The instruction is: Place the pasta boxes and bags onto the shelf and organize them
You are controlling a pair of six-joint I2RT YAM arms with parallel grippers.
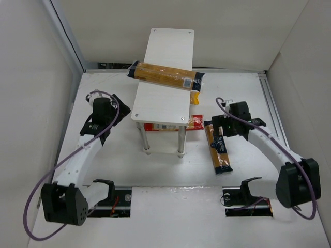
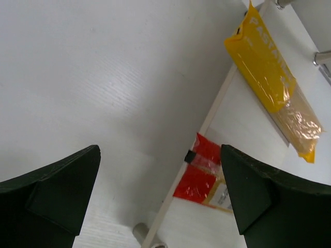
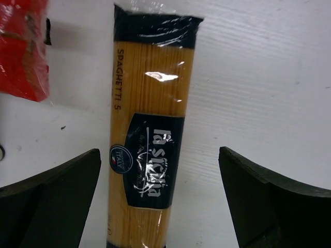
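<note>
The shelf (image 1: 164, 103) stands mid-table. One amber-brown spaghetti pack (image 1: 165, 76) lies across its top board. The orange-yellow pack (image 1: 195, 96) and the red-and-white pack (image 1: 164, 125) lie on the lower board, mostly hidden from above. Both show in the left wrist view, the yellow pack (image 2: 266, 67) and the red pack (image 2: 204, 178) on the lower board (image 2: 238, 119). The second spaghetti pack (image 1: 218, 148) lies on the table right of the shelf. My right gripper (image 1: 220, 129) is open over its far end, jaws either side of it (image 3: 147, 129). My left gripper (image 1: 119, 107) is open and empty, left of the shelf.
White walls enclose the table on the left, back and right. A metal rail (image 1: 271, 103) runs along the right side. Two dark slots with mounts (image 1: 111, 194) sit at the near edge. A shelf leg (image 2: 323, 57) shows beside the yellow pack.
</note>
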